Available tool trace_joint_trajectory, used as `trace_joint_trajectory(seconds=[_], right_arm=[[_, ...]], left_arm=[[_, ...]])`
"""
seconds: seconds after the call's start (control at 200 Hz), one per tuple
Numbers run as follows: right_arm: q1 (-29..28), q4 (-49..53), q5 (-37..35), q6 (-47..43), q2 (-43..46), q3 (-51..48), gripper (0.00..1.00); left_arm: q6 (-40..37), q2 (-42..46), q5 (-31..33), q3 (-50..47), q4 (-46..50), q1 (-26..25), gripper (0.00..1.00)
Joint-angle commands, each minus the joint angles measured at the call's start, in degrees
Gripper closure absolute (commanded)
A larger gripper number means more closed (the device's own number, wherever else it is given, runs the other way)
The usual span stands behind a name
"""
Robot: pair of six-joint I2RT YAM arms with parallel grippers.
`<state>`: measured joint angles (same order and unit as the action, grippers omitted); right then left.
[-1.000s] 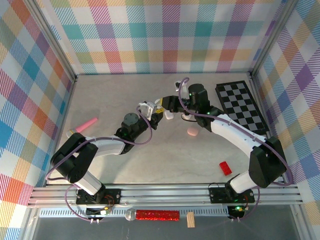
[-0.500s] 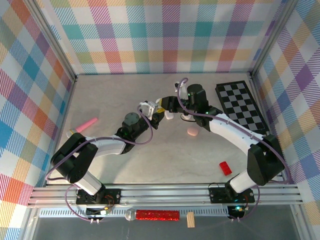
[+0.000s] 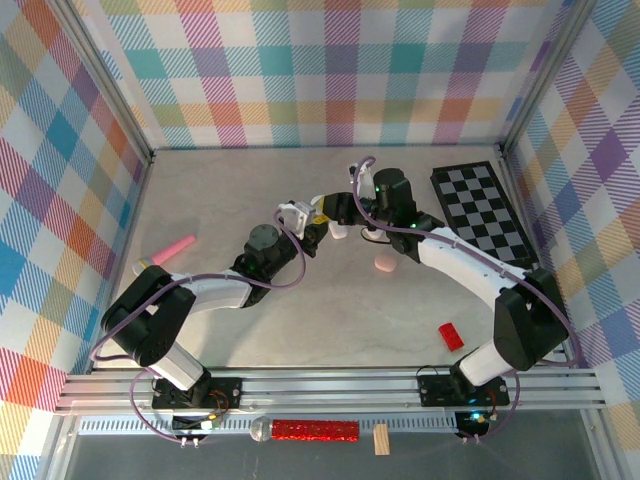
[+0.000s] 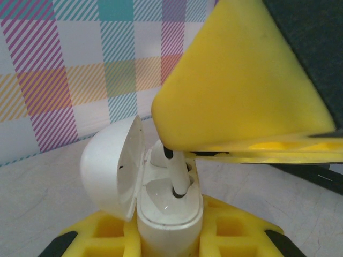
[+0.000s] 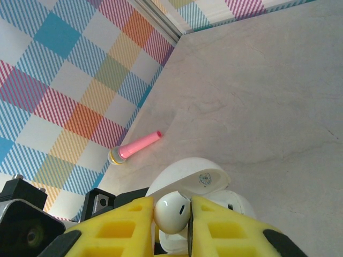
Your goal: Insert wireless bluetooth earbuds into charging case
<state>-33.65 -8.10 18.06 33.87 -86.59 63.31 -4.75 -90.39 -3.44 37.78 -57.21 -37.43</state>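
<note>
An open white charging case (image 4: 170,217) stands upright between my left gripper's (image 4: 171,238) yellow fingers, which are shut on it, its lid (image 4: 113,166) swung to the left. A white earbud (image 5: 170,210) is pinched in my right gripper (image 5: 172,220), right above the case. Its stem (image 4: 179,175) reaches down into the case's near socket. In the top view both grippers meet at mid-table, the left gripper (image 3: 306,222) beside the right gripper (image 3: 334,216). A pale pink case (image 3: 385,263) lies on the table just in front of them.
A checkerboard mat (image 3: 485,210) lies at the back right. A red block (image 3: 451,336) sits near the right arm's base. A pink marker-like stick (image 3: 172,247) lies by the left wall. Plaid walls close in three sides.
The right wrist has edged slightly to the left. Both grips are unchanged.
</note>
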Motion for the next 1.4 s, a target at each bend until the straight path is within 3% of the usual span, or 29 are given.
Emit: trace_joint_trajectory(seconds=[0.0, 0.24, 0.6, 0.785, 0.86, 1.19, 1.395], right_arm=[[0.23, -0.16, -1.07, -0.77, -0.15, -0.92, 0.8], [0.16, -0.74, -1.63, 0.52, -0.27, -2.04, 0.76], [0.41, 0.68, -2.68, -0.4, 2.49, -2.23, 0.53], [2.22, 3.31, -3.31, -1.39, 5.72, -3.51, 0.49], [3.0, 3.87, -2.49, -1.63, 6.72, -3.72, 0.49], [3.72, 9.53, 0.02, -4.67, 5.14, -0.33, 0.71], [3.63, 10.68, 4.25, -6.26, 4.24, 0.92, 0.72]], left_arm=[[1.14, 1.03, 1.29, 2.01, -2.83, -0.69, 0.94], [1.48, 1.71, 2.6, 2.56, -1.68, -0.67, 0.94], [1.76, 1.64, 1.27, 2.5, -1.0, -0.63, 0.94], [1.94, 1.44, 0.9, 1.55, -1.35, -0.41, 0.94], [1.73, 1.7, 0.04, 1.26, -1.33, -0.14, 0.94], [0.18, 2.85, -7.58, 0.35, -2.58, 0.78, 0.94], [0.03, 2.42, -5.82, 0.88, -1.35, 0.78, 0.94]])
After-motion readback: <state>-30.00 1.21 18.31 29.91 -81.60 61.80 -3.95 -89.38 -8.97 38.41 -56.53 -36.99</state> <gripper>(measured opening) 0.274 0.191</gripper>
